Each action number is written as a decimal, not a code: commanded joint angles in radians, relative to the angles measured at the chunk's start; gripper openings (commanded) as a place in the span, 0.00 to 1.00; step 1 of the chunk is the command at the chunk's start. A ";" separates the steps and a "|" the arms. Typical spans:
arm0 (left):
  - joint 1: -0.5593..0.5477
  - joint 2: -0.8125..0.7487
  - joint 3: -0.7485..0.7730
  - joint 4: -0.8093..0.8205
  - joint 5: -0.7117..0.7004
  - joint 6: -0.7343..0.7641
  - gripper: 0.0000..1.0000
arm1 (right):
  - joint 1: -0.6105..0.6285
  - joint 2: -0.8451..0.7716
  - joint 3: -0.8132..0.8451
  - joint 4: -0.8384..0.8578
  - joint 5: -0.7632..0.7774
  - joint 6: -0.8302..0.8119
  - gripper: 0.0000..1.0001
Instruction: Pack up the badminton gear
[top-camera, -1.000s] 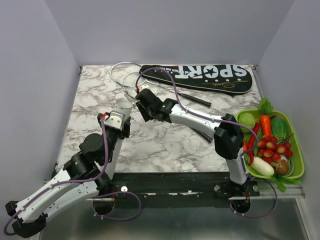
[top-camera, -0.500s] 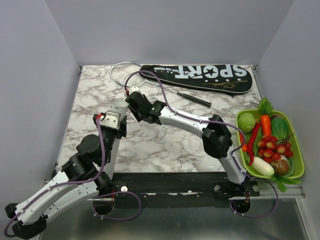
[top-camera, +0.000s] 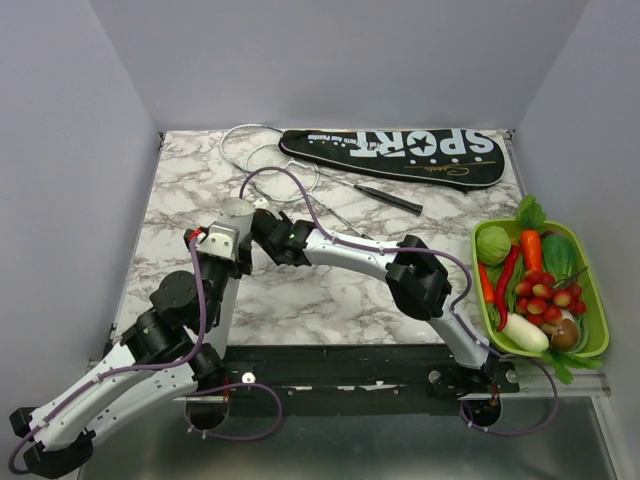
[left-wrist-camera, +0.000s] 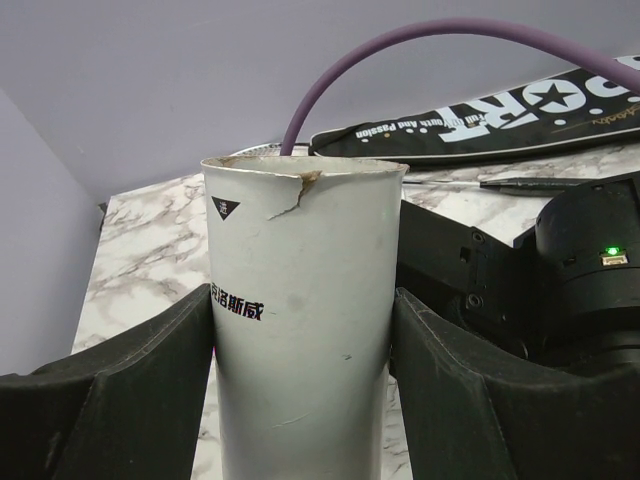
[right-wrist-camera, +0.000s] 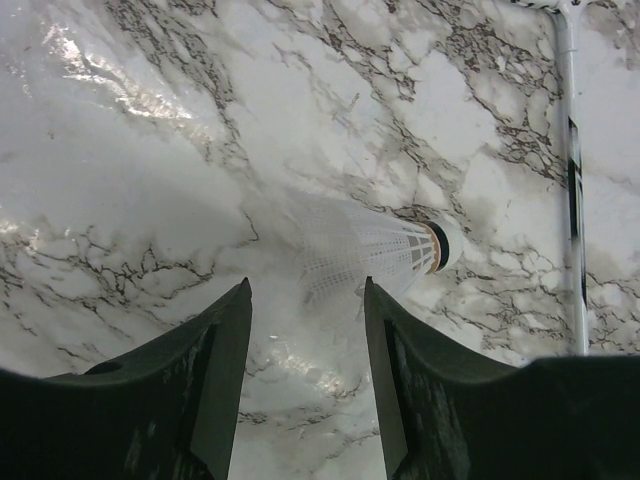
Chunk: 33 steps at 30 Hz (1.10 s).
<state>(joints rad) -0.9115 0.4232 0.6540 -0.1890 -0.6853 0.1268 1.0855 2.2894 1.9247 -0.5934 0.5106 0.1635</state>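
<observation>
My left gripper (top-camera: 228, 236) is shut on an upright white cardboard tube (top-camera: 237, 211) with a torn rim, which fills the left wrist view (left-wrist-camera: 300, 320). My right gripper (top-camera: 264, 228) sits just right of the tube. It is open and low over the marble, and a white shuttlecock (right-wrist-camera: 375, 250) lies just beyond its fingertips (right-wrist-camera: 228, 320). Two rackets lie at the back, their pale hoops (top-camera: 252, 150) overlapping and one black handle (top-camera: 388, 198) to the right. One shaft (right-wrist-camera: 570, 150) shows in the right wrist view. The black SPORT bag (top-camera: 400, 153) lies along the back edge and also shows in the left wrist view (left-wrist-camera: 500, 110).
A green basket (top-camera: 596, 305) of toy vegetables stands at the right edge of the table. Grey walls close in the back and both sides. The right arm's purple cable (top-camera: 300, 195) loops over the table beside the racket hoops.
My right arm has come down lower and turned a little, still at the tube's right side. My left gripper with the tube has shifted slightly left.
</observation>
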 joint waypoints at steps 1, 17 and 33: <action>-0.003 -0.011 -0.013 -0.083 -0.065 -0.053 0.00 | 0.007 0.008 -0.009 -0.011 0.092 -0.009 0.57; -0.003 0.005 -0.022 -0.067 -0.057 -0.049 0.00 | 0.007 0.025 -0.006 -0.009 0.224 -0.028 0.54; -0.003 -0.008 -0.021 -0.081 -0.054 -0.059 0.00 | 0.005 0.053 -0.049 0.023 0.316 -0.045 0.17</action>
<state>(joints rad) -0.9119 0.4198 0.6540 -0.1886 -0.6960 0.1268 1.0855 2.3154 1.9049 -0.5934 0.7471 0.1242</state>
